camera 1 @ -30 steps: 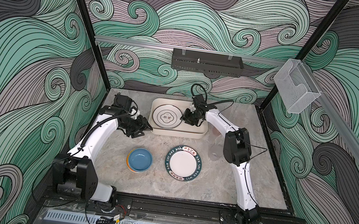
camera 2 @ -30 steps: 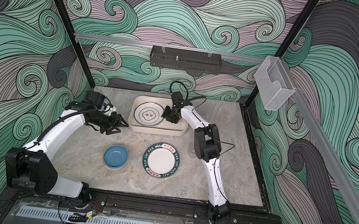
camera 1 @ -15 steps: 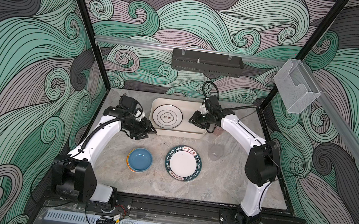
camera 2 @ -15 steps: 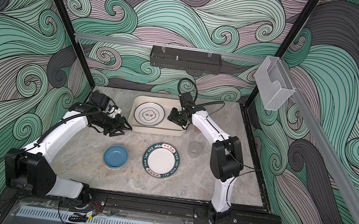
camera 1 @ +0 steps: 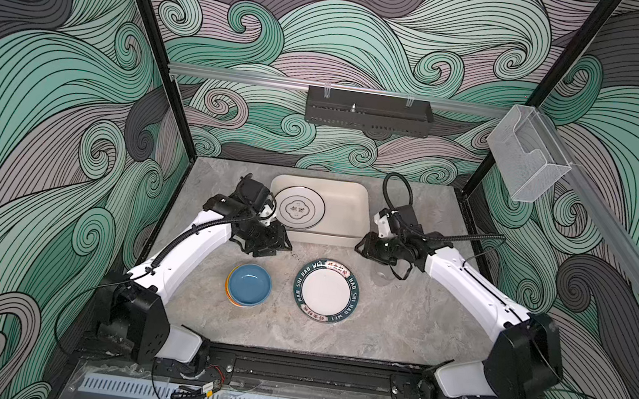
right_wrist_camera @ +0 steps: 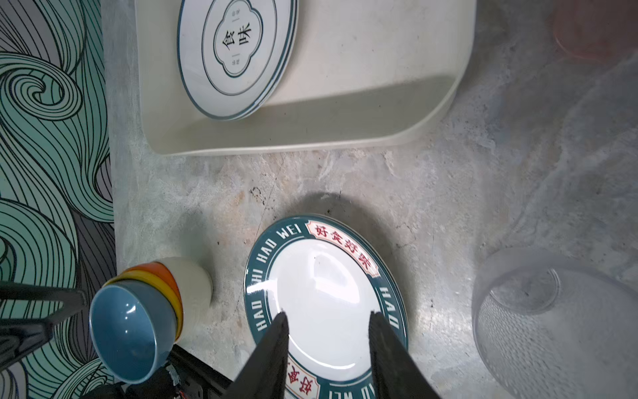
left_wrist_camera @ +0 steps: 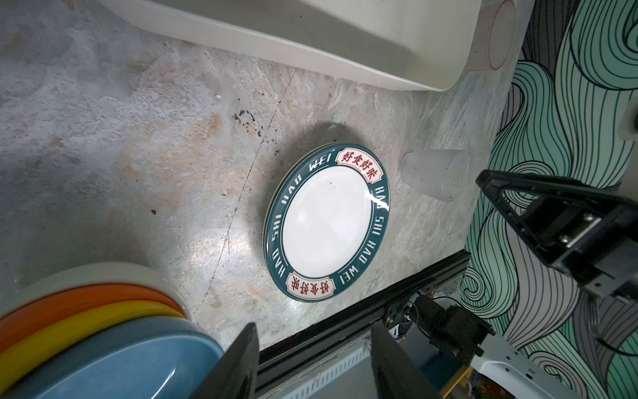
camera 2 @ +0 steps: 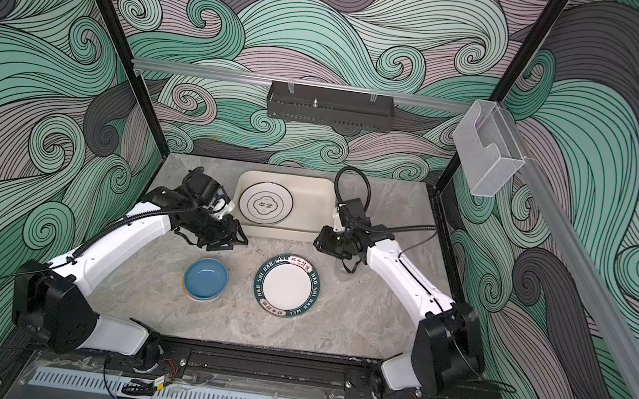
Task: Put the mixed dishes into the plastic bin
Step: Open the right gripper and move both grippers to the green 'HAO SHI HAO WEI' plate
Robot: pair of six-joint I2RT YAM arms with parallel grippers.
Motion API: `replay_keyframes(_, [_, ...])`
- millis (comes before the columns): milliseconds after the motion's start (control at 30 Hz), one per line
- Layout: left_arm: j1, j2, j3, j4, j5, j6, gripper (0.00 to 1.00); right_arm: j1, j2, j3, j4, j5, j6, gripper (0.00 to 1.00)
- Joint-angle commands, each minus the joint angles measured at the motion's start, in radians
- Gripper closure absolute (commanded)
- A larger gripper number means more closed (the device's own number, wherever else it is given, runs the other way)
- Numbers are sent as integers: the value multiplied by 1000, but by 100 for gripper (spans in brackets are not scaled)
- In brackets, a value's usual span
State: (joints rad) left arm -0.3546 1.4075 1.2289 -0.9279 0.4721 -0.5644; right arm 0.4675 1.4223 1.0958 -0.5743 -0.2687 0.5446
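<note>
across both top views, cream bin point(camera 1: 350, 209) at the back holding a black-character plate point(camera 1: 299, 209), green-rimmed plate point(camera 1: 326, 290) and bowl stack point(camera 1: 249, 285) in front; left wrist, left gripper point(left_wrist_camera: 314, 328) fingers apart, empty, by the stack; right wrist, right gripper point(right_wrist_camera: 328, 315) fingers apart, empty, near the green-rimmed plate

— Where do your eyes sit?
— Two hang high at the front, side by side, looking down and back over my whole surface point(camera 1: 398, 324). One rides each wrist, close and low.
— What do the wrist views share?
— Both catch the green-rimmed plate point(left_wrist_camera: 328, 224) and the near wall of the bin point(right_wrist_camera: 310, 138).
</note>
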Motion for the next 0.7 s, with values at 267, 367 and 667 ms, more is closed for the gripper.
replay_keyframes(267, [-133, 135, 44, 22, -103, -55, 45, 3, -213, -214, -48, -9, -25, 59])
replay_keyframes(367, [-158, 173, 55, 18, -128, -57, 45, 5, -246, -266, -42, -9, -17, 58])
replay_keyframes(667, [-216, 282, 82, 20, -188, -63, 45, 19, -265, -369, 9, -17, 20, 57])
